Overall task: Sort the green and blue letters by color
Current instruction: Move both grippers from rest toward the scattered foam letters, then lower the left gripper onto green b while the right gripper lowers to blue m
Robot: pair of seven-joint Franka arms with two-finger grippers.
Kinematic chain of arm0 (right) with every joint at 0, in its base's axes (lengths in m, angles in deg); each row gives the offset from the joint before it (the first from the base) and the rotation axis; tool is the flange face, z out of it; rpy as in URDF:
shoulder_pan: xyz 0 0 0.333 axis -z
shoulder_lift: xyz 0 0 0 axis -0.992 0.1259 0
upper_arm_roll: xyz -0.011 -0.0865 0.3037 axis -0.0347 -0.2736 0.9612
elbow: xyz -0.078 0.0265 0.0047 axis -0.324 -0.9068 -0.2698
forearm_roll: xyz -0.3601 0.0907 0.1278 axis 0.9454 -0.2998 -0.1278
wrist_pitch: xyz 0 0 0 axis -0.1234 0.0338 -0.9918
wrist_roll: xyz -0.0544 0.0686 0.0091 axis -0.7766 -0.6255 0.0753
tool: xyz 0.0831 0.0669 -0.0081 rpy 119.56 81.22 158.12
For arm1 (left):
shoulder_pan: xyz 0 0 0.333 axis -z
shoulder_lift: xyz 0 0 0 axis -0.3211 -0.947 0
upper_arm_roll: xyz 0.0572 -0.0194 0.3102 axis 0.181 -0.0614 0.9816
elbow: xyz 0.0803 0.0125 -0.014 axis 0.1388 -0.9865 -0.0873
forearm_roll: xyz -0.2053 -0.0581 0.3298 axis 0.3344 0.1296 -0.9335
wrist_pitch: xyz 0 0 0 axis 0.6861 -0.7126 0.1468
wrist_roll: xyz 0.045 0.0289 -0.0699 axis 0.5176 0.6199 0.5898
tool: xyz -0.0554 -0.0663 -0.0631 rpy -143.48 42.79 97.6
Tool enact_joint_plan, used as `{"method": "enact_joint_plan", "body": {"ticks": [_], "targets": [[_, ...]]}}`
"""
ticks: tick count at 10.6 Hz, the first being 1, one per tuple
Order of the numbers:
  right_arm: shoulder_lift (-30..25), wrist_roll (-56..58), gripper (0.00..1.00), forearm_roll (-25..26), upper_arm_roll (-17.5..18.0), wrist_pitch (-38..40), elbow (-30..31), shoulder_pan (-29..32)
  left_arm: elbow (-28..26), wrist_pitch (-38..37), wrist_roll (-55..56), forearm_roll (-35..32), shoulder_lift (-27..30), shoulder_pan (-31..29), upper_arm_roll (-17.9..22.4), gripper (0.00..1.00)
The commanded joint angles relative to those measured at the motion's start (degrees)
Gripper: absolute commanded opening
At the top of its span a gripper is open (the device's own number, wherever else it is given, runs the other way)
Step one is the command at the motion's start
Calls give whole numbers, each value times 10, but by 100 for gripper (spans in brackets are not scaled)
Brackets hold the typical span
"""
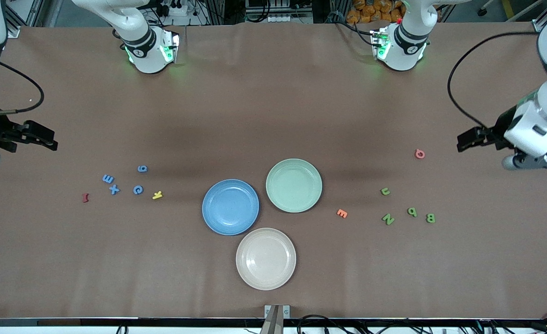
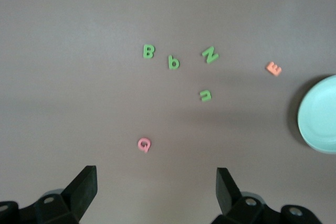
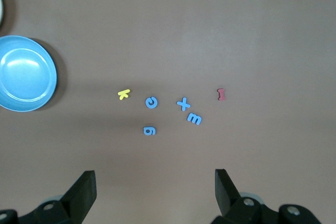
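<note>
Front view: 4 blue letters, flat and matte, lie scattered toward the right arm's end of the table, each turned its own way; 4 green letters lie toward the left arm's end. A round glossy blue plate and green plate sit between them.

Left wrist view: the left gripper hangs spread over bare table near the green group.

Right wrist view: the right gripper hangs spread likewise; the blue 6 seems sideways.

A matt brown cloth-like cover lies smooth over the table. The blue plate, green plate and cream plate look like faintly glossy plastic. The blue letters and green letters look matt and foam-like.
</note>
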Motion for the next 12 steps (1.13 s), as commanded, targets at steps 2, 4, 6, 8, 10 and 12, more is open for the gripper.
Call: {"method": "enact_joint_plan", "body": {"ticks": [2,4,6,8,10,12], "targets": [[27,72,100,-9,1,-111,86,10,4,90,67,-2,-74,-19,-3,100],[47,129,100,-9,1,-206,151,23,2,108,69,-7,-112,-11,-4,100],[78,207,100,-8,1,-243,172,32,-16,159,68,-9,-139,-11,-4,100],[105,325,100,-8,1,-247,171,33,-53,232,68,-9,-148,-14,-5,100],[139,443,100,-8,1,-277,172,43,-53,264,78,-9,-182,-8,-5,100],[165,547,100,-8,1,-311,172,59,-50,300,104,-9,-215,-5,-5,100]]}}
